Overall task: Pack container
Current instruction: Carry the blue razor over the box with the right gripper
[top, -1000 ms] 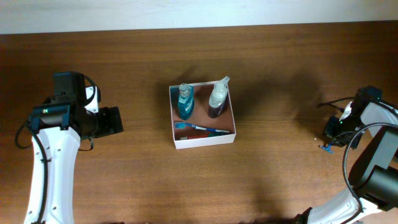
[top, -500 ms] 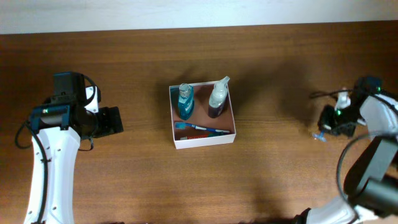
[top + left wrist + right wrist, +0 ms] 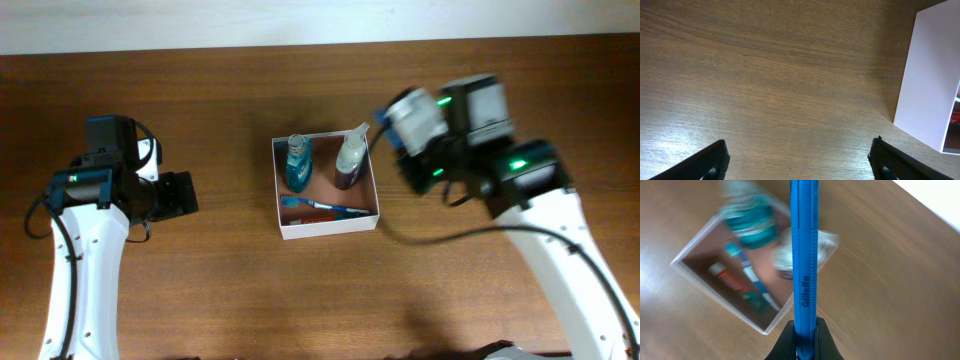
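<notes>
The container [image 3: 328,227] is a square white-walled box with a reddish-brown inside, mid-table. It holds a blue bottle [image 3: 298,165], a clear spray bottle [image 3: 350,155] and a toothbrush with a small tube [image 3: 322,207]. My right gripper [image 3: 803,335] is shut on a blue Gillette razor handle [image 3: 804,255] and hovers just right of the container [image 3: 692,255], which is blurred below it. In the overhead view the right gripper [image 3: 400,150] is at the box's right edge. My left gripper [image 3: 800,160] is open and empty over bare wood, left of the container's white wall [image 3: 930,75].
The brown wooden table [image 3: 200,290] spreads all round the box. A pale wall strip [image 3: 300,20] runs along the far edge. The left arm [image 3: 90,200] stands at the far left.
My right arm has swung from the table's far right edge leftward to the container's right side, carrying the blue razor. The left arm has not moved.
</notes>
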